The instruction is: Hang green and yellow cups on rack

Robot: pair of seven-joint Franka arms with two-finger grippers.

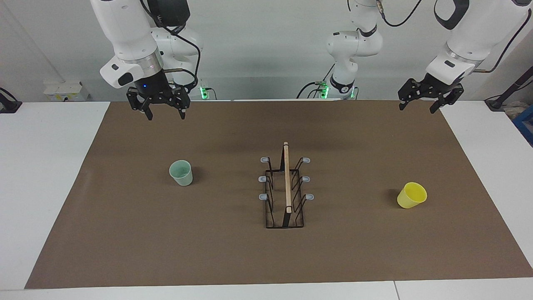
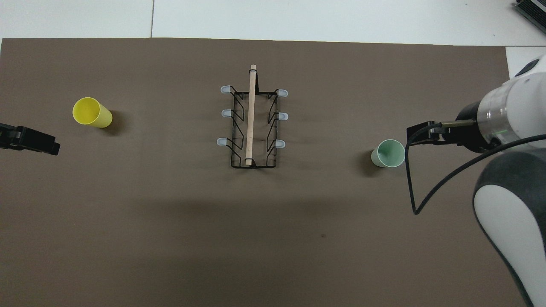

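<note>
Rack [image 1: 285, 191]: we see a narrow black wire rack standing upright at the middle of the brown mat [image 1: 125, 233], its long axis running from the robots toward the table's outer edge. In the overhead view it lies along the 12-to-6 o'clock line.
Rod [image 1: 287, 177]: we note a light wooden rod lying along the rack's top, one end jutting past the frame.
Prongs [image 1: 264, 179]: we count six grey-tipped prongs, three per side, all bare.
Green cup [image 1: 181, 172]: we find the pale mint cup standing upright, mouth up, on the mat toward the right arm's end of the table. In the overhead view it sits at about 3 o'clock from the rack, well apart from it.
Yellow cup [image 1: 412, 195]: we find the bright yellow cup on the mat toward the left arm's end, at about 9 o'clock from the rack in the overhead view and well apart from it; whether it stands or lies tilted we cannot tell.
Right gripper [image 1: 165, 114]: we see it raised over the mat near the green cup, its fingertips apart and holding nothing.
Left gripper [image 1: 417, 108]: we see it raised over the mat near the yellow cup, fingertips apart and holding nothing.
Table [image 1: 41, 187]: we see white tabletop showing around the mat.
</note>
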